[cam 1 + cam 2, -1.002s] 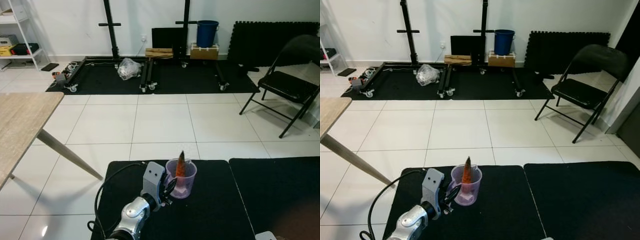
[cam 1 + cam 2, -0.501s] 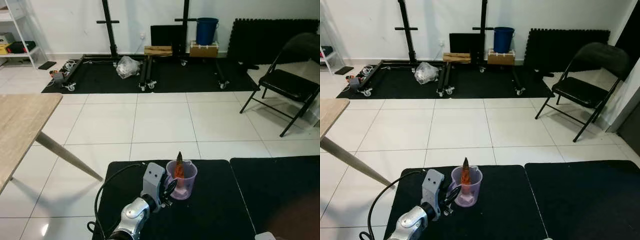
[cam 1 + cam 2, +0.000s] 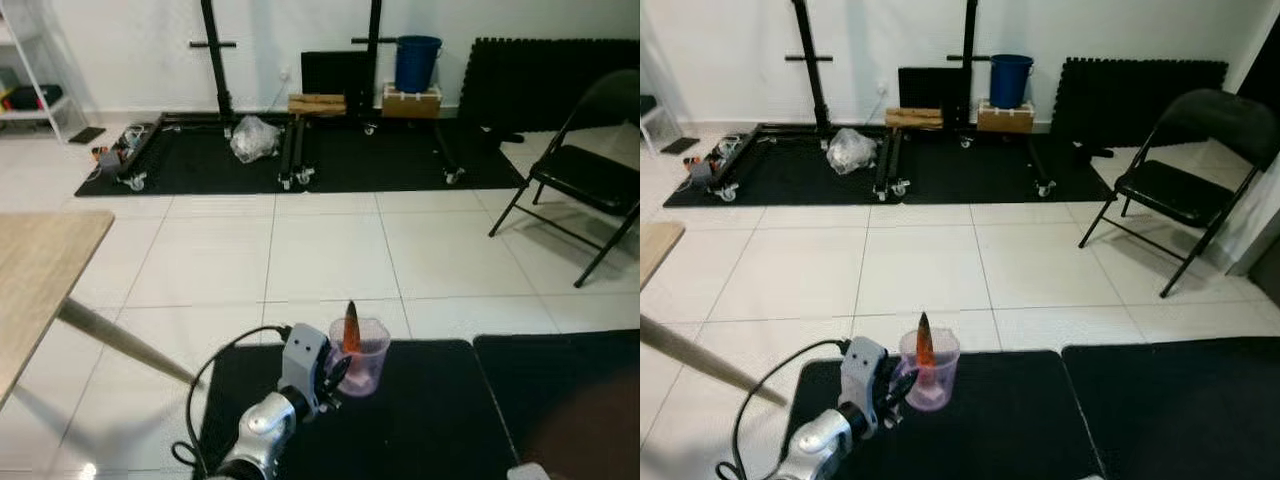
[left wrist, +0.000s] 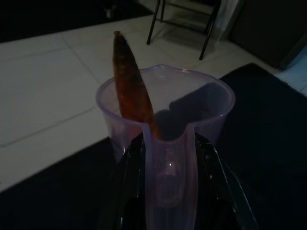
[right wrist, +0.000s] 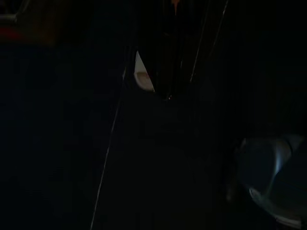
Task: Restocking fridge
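Upright in a translucent purple jug (image 3: 360,353), a carrot (image 3: 351,327) leans against the wall with its tip above the rim. The left gripper (image 4: 168,177) carries the jug out in front of the robot, jaws closed narrowly on either side of its handle (image 4: 169,182), over a black floor mat (image 3: 420,420) and white tiles (image 3: 320,250). No fridge is in sight, so this reads as the carrying stretch. Doing it well means keeping the jug level so the carrot cannot tip out, and holding the clamp firm on that thin handle while walking. A folding chair (image 3: 590,170) stands well off to the right. The right arm hangs idle; whether its jaws are open I cannot tell.
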### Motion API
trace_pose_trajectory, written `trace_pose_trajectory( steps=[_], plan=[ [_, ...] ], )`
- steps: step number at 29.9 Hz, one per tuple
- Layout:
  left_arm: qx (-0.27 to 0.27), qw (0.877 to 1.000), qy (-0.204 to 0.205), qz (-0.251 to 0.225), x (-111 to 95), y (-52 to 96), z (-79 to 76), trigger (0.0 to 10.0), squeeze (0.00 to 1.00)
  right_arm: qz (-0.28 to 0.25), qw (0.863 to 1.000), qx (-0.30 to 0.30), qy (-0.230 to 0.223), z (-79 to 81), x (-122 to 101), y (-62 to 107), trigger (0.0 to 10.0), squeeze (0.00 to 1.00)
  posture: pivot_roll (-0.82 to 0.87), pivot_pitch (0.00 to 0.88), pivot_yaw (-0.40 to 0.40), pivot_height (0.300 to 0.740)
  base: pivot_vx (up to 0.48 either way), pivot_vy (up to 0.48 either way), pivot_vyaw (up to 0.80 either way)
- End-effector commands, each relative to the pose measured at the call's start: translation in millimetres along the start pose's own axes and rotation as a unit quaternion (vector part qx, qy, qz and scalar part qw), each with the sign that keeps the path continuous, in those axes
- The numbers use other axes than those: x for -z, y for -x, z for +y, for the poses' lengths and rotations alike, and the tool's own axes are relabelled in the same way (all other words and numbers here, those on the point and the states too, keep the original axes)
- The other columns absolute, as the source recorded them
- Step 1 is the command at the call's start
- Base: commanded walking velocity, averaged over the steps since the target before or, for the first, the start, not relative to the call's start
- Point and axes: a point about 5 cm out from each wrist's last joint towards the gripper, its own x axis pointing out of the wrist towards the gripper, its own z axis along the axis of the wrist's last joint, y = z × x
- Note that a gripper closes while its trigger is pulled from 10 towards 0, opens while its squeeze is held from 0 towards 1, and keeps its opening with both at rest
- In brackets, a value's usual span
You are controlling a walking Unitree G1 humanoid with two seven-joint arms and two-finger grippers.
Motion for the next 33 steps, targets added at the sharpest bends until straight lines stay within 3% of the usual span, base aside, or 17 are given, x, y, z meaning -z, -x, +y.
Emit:
trace_pose_trajectory(
  steps=[1, 20, 33],
  plan=[
    [0.002, 1.000, -0.004, -0.006, -1.8, -0.3, -0.2, 10.0, 0.00, 0.004, 1.000, -0.001, 0.006, -1.0, 0.2, 0.1, 10.0, 0.00, 0.00, 0.000, -0.030, 0.740, 0.360, 0.000, -0.79],
    [0.002, 1.000, -0.003, -0.006, -2.9, -2.0, -0.9, 10.0, 0.00, 0.005, 1.000, -0.002, 0.004, -1.4, 0.0, 0.1, 10.0, 0.00, 0.00, 0.000, -0.031, 0.740, 0.320, 0.000, -0.78],
    [-0.013, 1.000, -0.012, 0.006, 2.2, 2.4, 2.1, 10.0, 0.00, 0.005, 1.000, -0.005, 0.006, -0.9, -0.1, 0.0, 10.0, 0.00, 0.00, 0.000, -0.030, 0.740, 0.000, 0.000, -0.78]
  ],
)
